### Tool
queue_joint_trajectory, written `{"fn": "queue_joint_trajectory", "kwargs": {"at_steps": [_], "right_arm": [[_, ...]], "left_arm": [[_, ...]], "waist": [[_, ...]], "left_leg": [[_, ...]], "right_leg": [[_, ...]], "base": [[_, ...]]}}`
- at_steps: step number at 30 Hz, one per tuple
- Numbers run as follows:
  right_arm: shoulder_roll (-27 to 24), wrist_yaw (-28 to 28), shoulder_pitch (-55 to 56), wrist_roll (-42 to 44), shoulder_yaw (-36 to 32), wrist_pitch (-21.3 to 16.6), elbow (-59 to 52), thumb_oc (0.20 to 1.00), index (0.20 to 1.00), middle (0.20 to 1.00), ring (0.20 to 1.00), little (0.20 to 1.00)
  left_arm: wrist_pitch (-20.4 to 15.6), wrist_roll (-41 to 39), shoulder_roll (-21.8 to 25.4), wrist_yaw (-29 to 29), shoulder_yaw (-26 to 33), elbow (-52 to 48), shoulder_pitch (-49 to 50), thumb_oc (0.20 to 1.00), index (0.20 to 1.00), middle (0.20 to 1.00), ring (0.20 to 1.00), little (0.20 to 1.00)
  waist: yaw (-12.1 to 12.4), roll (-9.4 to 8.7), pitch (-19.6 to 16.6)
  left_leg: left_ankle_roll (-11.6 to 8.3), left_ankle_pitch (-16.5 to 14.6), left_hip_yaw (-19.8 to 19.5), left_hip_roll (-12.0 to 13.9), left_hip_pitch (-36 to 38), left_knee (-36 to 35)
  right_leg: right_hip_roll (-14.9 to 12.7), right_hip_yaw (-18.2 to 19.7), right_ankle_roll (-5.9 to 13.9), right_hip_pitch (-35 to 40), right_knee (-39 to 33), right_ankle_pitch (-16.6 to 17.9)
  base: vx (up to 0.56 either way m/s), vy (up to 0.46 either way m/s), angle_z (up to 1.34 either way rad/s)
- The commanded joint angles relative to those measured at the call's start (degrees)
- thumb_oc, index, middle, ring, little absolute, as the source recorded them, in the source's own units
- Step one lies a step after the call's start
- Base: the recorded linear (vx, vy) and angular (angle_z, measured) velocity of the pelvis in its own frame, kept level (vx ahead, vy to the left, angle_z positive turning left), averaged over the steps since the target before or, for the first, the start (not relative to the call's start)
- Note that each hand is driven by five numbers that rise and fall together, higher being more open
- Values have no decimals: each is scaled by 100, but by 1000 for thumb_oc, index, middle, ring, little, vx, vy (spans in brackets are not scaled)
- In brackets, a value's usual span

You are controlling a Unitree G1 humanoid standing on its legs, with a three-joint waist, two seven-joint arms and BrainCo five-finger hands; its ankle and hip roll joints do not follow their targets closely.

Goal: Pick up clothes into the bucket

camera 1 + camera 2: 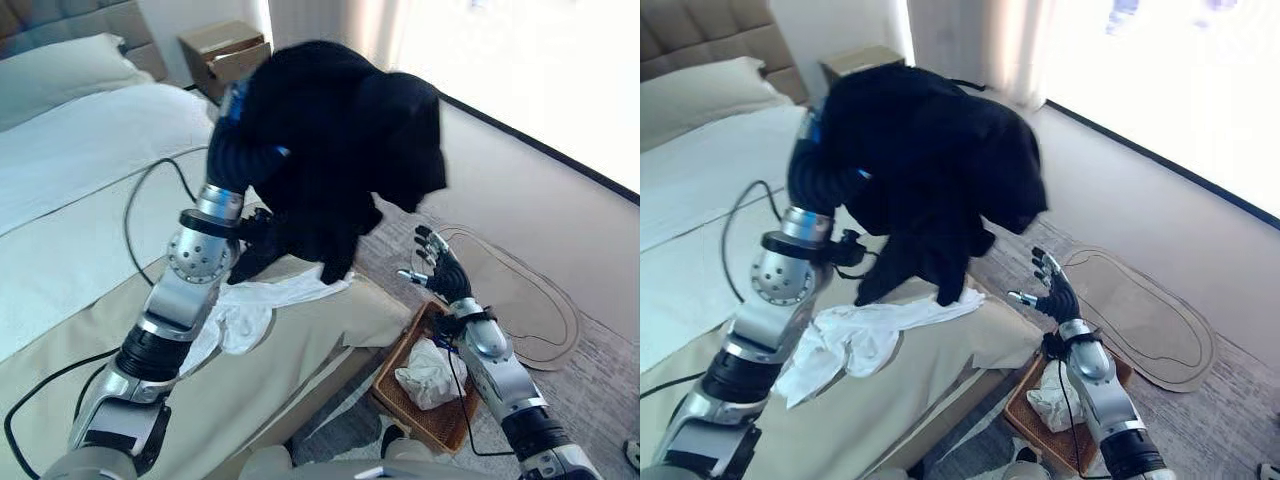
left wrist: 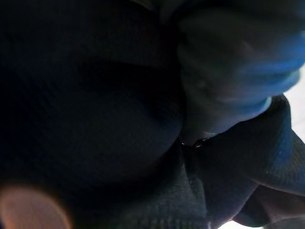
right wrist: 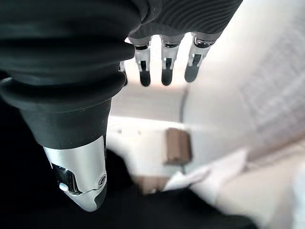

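A large black garment [image 1: 340, 150] hangs in the air over the bed's corner, draped over my raised left arm. The dark ribbed cover [image 1: 235, 150] of my left hand sticks out from under it; the rest of the hand is buried in the cloth, which is all dark folds [image 2: 119, 119] in the left wrist view. A white cloth [image 1: 245, 310] lies crumpled on the bed below. On the floor stands a brown wicker basket [image 1: 392, 368] holding a white cloth [image 1: 430, 372]. My right hand [image 1: 440, 262] hovers above the basket, fingers [image 3: 164, 67] straight and spread, holding nothing.
The bed [image 1: 90, 230] with its beige cover fills the left side, a pillow [image 1: 60, 75] at its head. A brown nightstand [image 1: 225, 55] stands behind. A beige oval rug [image 1: 525, 290] lies on the floor to the right of the basket.
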Motion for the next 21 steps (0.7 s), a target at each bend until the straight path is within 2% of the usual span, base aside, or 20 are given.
{"fn": "queue_joint_trajectory", "kwargs": {"at_steps": [1, 7, 10, 16, 20, 21], "right_arm": [[-53, -140, -439, -77, 182, -306, -371, 1000, 1000, 1000, 1000, 1000], [-42, -776, -800, -415, 35, -345, -333, 1000, 1000, 1000, 1000, 1000], [-7, -837, -826, -291, -32, -378, -369, 1000, 1000, 1000, 1000, 1000], [32, -674, -824, -24, 128, -357, -377, 1000, 1000, 1000, 1000, 1000], [151, -302, -922, 471, 523, -330, -240, 1000, 1000, 1000, 1000, 1000], [181, -148, -961, 593, 676, -334, -224, 664, 664, 664, 664, 664]], "left_arm": [[-222, -533, -216, -141, -47, -89, -583, 200, 200, 200, 200, 200], [-117, -502, -599, -151, -510, 274, -678, 200, 200, 200, 200, 200], [-100, -676, -724, -140, -623, 383, -654, 200, 200, 200, 200, 200], [-43, -877, -952, -194, -835, 466, -755, 200, 200, 200, 200, 200], [-6, -975, -1148, -254, -1003, 491, -919, 200, 200, 200, 200, 200], [1, -963, -1199, -270, -1063, 518, -969, 200, 200, 200, 200, 200]], "waist": [[-40, -88, -285], [-216, -92, -329], [-245, -100, -329], [-263, -127, -328], [-250, -140, -336], [-233, -147, -339]], "left_leg": [[-170, -124, 95, 423, 42, 32], [-170, -164, 218, 472, 142, 47], [-169, -167, 232, 481, 158, 44], [-174, -179, 230, 490, 162, 69], [-182, -192, 234, 491, 172, 96], [-185, -192, 225, 489, 167, 99]], "right_leg": [[-339, 126, 353, -102, -245, 618], [-271, 302, 337, -123, -231, 606], [-255, 339, 328, -138, -215, 597], [-236, 350, 314, -119, -198, 581], [-228, 357, 298, -91, -220, 567], [-232, 345, 292, -75, -218, 555]], "base": [[13, -15, -23], [20, -14, -21], [9, -14, -5], [3, -5, -1], [0, 0, 0], [0, 0, 0]]}}
